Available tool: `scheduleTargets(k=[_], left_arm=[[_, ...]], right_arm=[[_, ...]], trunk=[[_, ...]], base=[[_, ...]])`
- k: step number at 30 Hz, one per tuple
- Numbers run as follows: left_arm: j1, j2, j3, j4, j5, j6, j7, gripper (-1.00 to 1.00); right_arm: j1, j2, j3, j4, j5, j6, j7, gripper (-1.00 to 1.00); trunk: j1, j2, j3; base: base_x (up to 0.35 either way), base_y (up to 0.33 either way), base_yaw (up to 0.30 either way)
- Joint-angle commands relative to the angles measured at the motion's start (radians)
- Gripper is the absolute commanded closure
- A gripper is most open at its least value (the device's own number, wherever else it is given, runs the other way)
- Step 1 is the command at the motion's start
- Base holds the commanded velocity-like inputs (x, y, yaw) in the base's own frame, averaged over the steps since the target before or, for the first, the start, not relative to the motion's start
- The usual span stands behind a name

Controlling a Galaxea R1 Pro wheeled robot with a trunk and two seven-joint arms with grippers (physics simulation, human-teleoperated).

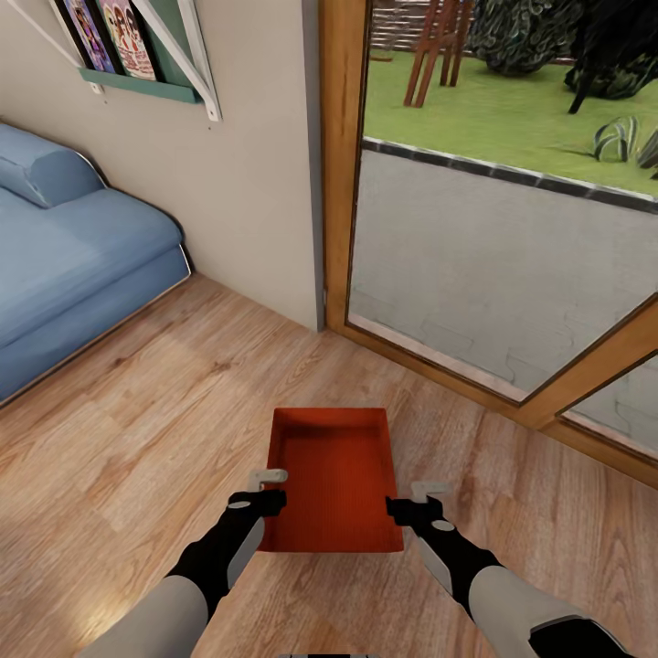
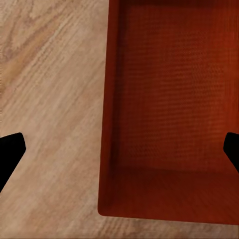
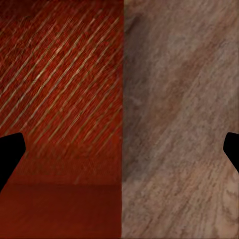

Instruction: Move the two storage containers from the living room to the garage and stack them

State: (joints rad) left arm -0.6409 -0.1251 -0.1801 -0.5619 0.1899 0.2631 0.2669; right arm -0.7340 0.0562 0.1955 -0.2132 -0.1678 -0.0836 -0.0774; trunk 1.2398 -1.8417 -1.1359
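One orange-red storage container (image 1: pixel 336 475) lies topless on the light wood-plank floor (image 1: pixel 137 429) of the living room, straight ahead of me. My left gripper (image 1: pixel 266 490) is open at its left wall, one finger on each side of the rim. My right gripper (image 1: pixel 417 501) is open at its right wall in the same way. The left wrist view has the container (image 2: pixel 169 99) under the left gripper (image 2: pixel 119 149), fingers spread wide. The right wrist view has the container's inside (image 3: pixel 59 99) beside the wood under the right gripper (image 3: pixel 122 149). The second container and the garage are out of view.
A blue sofa (image 1: pixel 73 265) stands at the left against the beige wall (image 1: pixel 247 201). A wall shelf (image 1: pixel 137 55) with books hangs above it. A wood-framed glass door (image 1: pixel 343 164) is ahead to the right, with grey paving (image 1: pixel 493 256) and lawn outside.
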Motion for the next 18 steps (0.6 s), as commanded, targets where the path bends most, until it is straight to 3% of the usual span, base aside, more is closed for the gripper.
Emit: scheduleTargets(k=[1, 12, 18], left_arm=[[0.0, 0.002, -0.007, 0.0, 0.011, 0.007, 0.009, -1.0], [0.0, 0.014, -0.007, 0.001, 0.01, 0.016, 0.009, -1.0], [0.0, 0.016, -0.007, -0.003, 0.011, 0.016, 0.008, -1.0]], right_arm=[[-0.001, 0.001, 0.009, 0.001, -0.01, -0.004, -0.005, -1.0], [-0.001, 0.004, 0.01, 0.0, -0.01, -0.004, -0.005, -1.0], [-0.001, 0.004, 0.01, 0.001, -0.01, -0.004, -0.005, -1.0]], trunk=[[0.0, 0.0, -0.001], [0.0, 0.0, -0.001], [0.023, -0.042, -0.019]], base=[[0.0, 0.0, 0.0], [0.0, 0.0, 0.0], [0.0, 0.0, 0.0]])
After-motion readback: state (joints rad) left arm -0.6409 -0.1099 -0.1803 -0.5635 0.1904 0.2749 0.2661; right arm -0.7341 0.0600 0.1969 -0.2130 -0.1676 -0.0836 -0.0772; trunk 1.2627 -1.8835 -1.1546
